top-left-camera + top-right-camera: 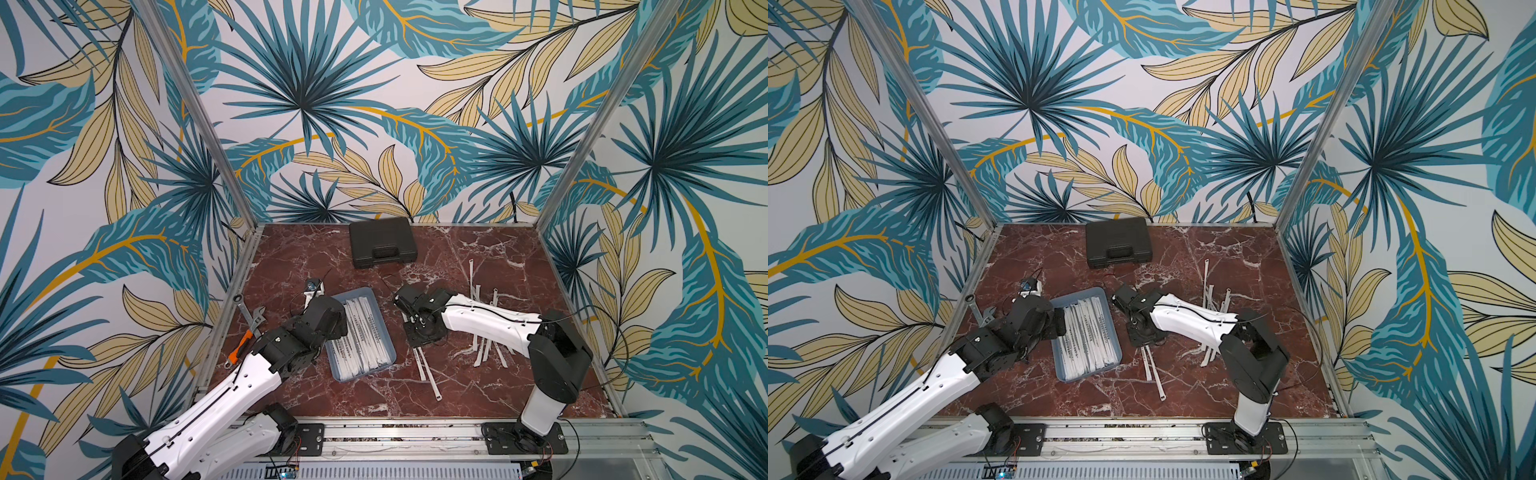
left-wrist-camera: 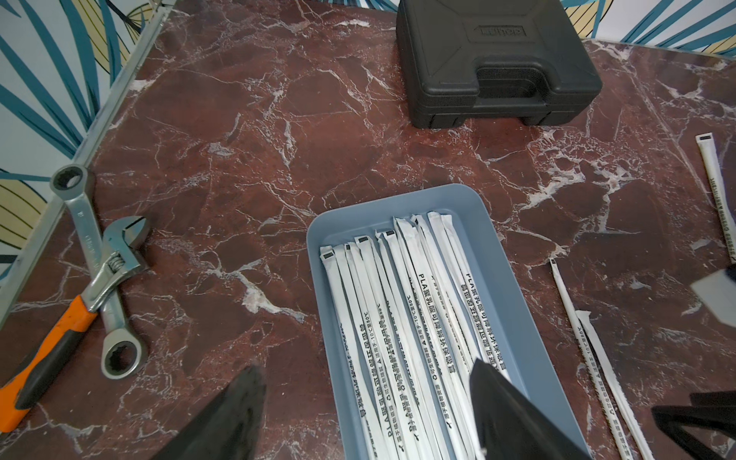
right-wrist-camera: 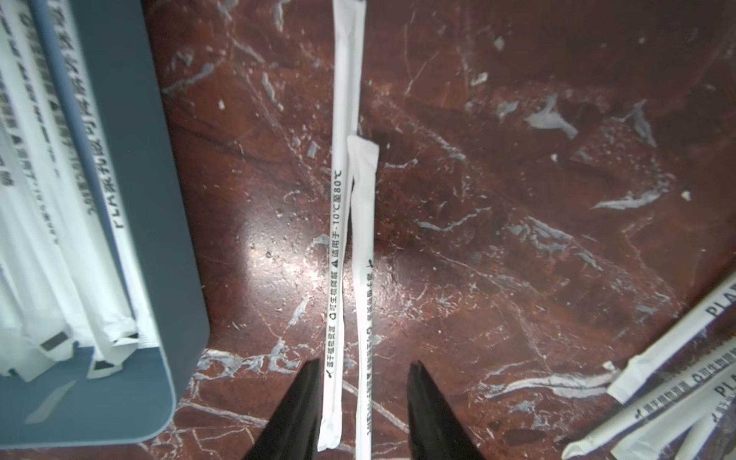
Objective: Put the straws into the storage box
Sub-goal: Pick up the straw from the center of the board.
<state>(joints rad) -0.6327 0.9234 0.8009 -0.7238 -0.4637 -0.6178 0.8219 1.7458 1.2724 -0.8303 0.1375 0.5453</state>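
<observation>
The storage box (image 1: 353, 291) (image 1: 1084, 292) is a blue-grey tray in the middle of the marble table, and several white wrapped straws (image 1: 365, 338) (image 2: 398, 298) lie side by side in it. My left gripper (image 2: 366, 366) hangs open over the tray's near end; one finger is above the table and the other above the straws. My right gripper (image 3: 365, 363) is open, low over the table beside the tray wall (image 3: 131, 199). Two loose straws (image 3: 342, 239) (image 1: 430, 374) lie between its fingers, untouched. More loose straws (image 1: 488, 349) (image 3: 677, 378) lie in a heap under the right arm.
A black hard case (image 1: 382, 243) (image 2: 498, 59) stands at the back of the table. A combination wrench (image 2: 85, 239) and an orange-handled adjustable wrench (image 2: 47, 350) lie by the left frame rail. A small white part of my left hand shows behind the tray's far left corner.
</observation>
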